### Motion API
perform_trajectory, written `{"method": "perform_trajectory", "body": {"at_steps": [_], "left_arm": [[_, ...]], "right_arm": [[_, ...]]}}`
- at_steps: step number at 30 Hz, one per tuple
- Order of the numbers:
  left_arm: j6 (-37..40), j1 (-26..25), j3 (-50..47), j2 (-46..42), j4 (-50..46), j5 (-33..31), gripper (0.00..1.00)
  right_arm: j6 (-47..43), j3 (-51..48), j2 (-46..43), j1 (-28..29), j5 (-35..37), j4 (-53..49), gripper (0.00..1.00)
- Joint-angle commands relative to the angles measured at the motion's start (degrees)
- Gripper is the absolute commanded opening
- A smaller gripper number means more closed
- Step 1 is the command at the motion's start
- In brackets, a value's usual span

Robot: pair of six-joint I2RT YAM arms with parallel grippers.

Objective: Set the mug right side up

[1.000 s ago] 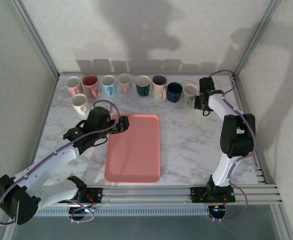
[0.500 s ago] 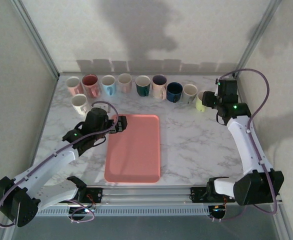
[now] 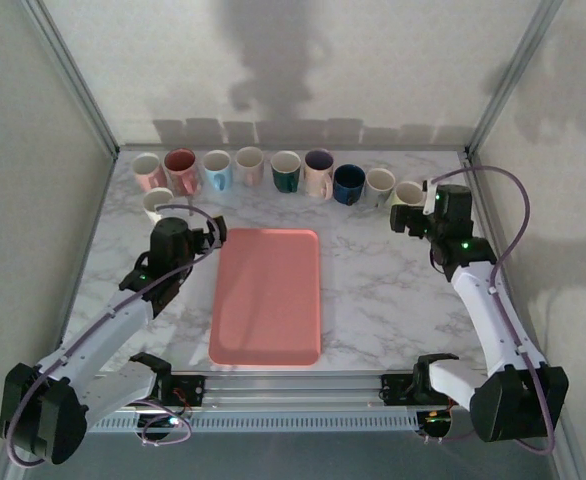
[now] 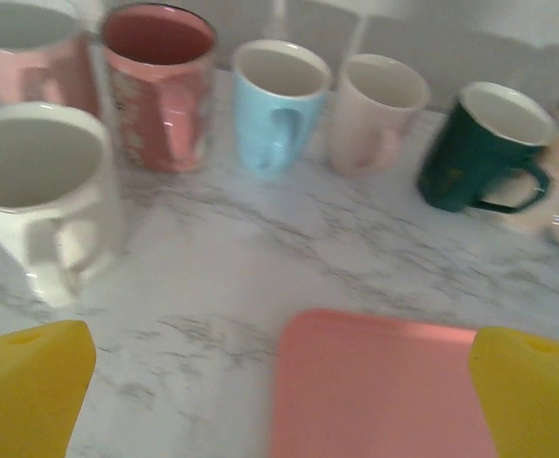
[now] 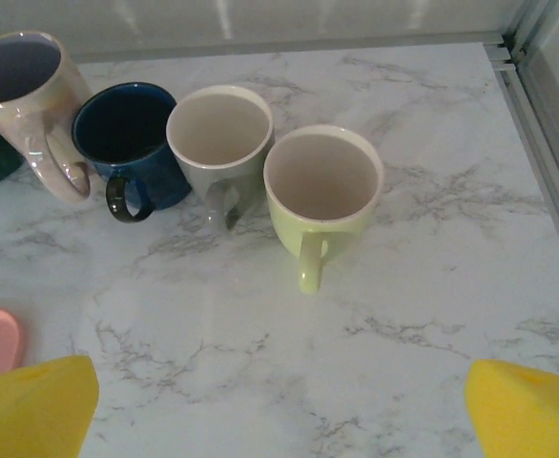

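The light green mug point(image 5: 323, 191) stands upright on the marble table, mouth up and handle toward the camera, at the right end of the back row point(image 3: 407, 192). My right gripper point(image 5: 279, 405) is open with nothing between its yellow fingertips point(image 5: 36, 405), a short way in front of the mug and apart from it; from above it sits just near the mug point(image 3: 405, 218). My left gripper point(image 4: 279, 391) is open and empty over the far left corner of the pink tray point(image 4: 375, 391), near a white mug point(image 4: 41, 196).
Several upright mugs line the back of the table, among them a grey mug point(image 5: 219, 134), a navy mug point(image 5: 127, 138) and a dark green mug point(image 4: 480, 148). The pink tray point(image 3: 268, 295) lies in the middle. A metal frame rail point(image 5: 547, 134) borders the right side.
The right gripper opened, let go of the green mug and drew back from it; the mug now stands upright. The left gripper swung left from the tray's corner toward the white mug.
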Motion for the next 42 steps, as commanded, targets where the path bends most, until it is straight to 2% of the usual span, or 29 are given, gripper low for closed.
{"method": "perform_trajectory", "body": {"at_steps": [1, 4, 6, 12, 18, 24, 31, 36, 42], "left_arm": [[6.0, 5.3, -4.2, 0.7, 12.4, -1.4, 1.0], [5.0, 12.7, -7.4, 1.5, 18.9, 6.0, 1.0], [4.9, 16.1, -8.6, 3.0, 21.7, 8.6, 0.99], [8.2, 20.7, -12.2, 9.5, 32.5, 11.8, 1.0], [8.2, 20.9, -17.5, 17.3, 51.0, 11.8, 1.0], [9.6, 20.4, -20.8, 25.1, 64.1, 9.6, 0.99], [10.7, 19.4, -22.8, 30.2, 71.7, 9.2, 0.99], [10.4, 19.4, -22.4, 29.9, 70.3, 9.0, 1.0], [9.8, 19.7, -22.0, 30.1, 69.8, 8.4, 1.0]], "right_arm": [[-1.6, -4.0, 0.1, -1.5, -1.6, 11.2, 0.99], [-1.6, -6.8, 0.7, -2.8, -3.0, 15.7, 0.99], [-1.2, -8.2, 1.4, -3.6, -3.8, 17.9, 0.99], [0.0, -11.4, 4.5, -5.0, -5.5, 23.7, 0.99], [1.5, -16.7, 7.2, -5.1, -5.7, 33.8, 0.99], [1.6, -21.5, 10.6, -4.9, -4.6, 43.0, 0.99], [0.8, -25.2, 14.7, -4.4, -3.5, 49.8, 0.99], [0.4, -26.1, 17.7, -4.3, -3.6, 54.3, 0.99], [0.4, -29.9, 24.4, -4.2, -3.1, 66.1, 0.99]]}}
